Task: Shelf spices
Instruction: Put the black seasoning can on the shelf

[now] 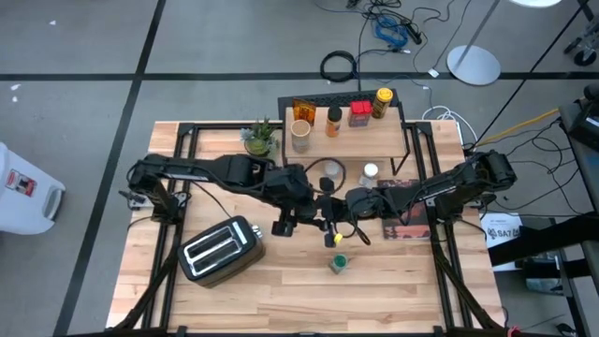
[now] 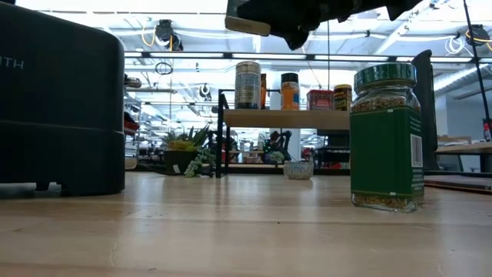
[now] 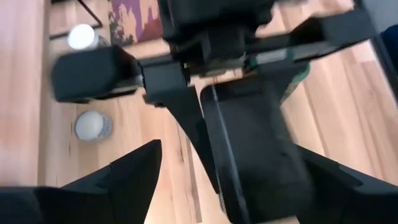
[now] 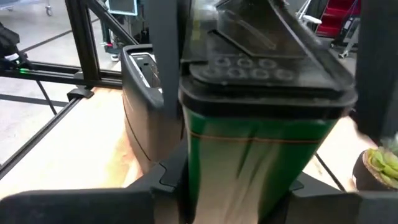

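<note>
A large light wood tabletop [image 1: 281,290] carries a black two-slot toaster [image 1: 220,248] near its front left and, at the back, the small raised shelf with a pale wood top on black legs [image 1: 360,140], where five spice containers [image 1: 337,117] already stand in a row, so shelving looks partly done. Both dark arms meet over the table's middle, seemingly for a handover. The right gripper [image 4: 249,186] has its fingers clamped on a green-labelled spice jar with a black shaker lid [image 4: 261,118], held up off the table. The left gripper [image 3: 217,174] sits just beside it, fingers spread wide and empty. A green-lidded glass herb jar [image 2: 386,138] waits on the tabletop in front.
</note>
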Motion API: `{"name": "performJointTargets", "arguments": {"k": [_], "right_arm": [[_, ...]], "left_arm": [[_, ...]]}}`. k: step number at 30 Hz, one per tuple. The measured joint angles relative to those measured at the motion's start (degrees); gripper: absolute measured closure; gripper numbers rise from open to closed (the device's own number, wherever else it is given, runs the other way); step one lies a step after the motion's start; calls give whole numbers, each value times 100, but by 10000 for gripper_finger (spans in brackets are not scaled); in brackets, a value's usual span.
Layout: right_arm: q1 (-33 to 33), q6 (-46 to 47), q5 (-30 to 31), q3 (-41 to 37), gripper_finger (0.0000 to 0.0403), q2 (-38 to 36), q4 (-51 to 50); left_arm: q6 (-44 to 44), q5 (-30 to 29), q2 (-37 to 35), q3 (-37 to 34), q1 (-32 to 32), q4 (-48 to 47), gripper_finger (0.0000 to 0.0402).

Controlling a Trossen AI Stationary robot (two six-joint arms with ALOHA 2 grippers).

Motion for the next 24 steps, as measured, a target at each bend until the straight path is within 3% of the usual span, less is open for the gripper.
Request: {"name": "performJointTargets", "arguments": {"k": [24], "right_arm": [[0, -83, 21, 78, 293, 0, -343]], "left_arm": [[0, 18, 91, 249, 0, -69, 111]]}}
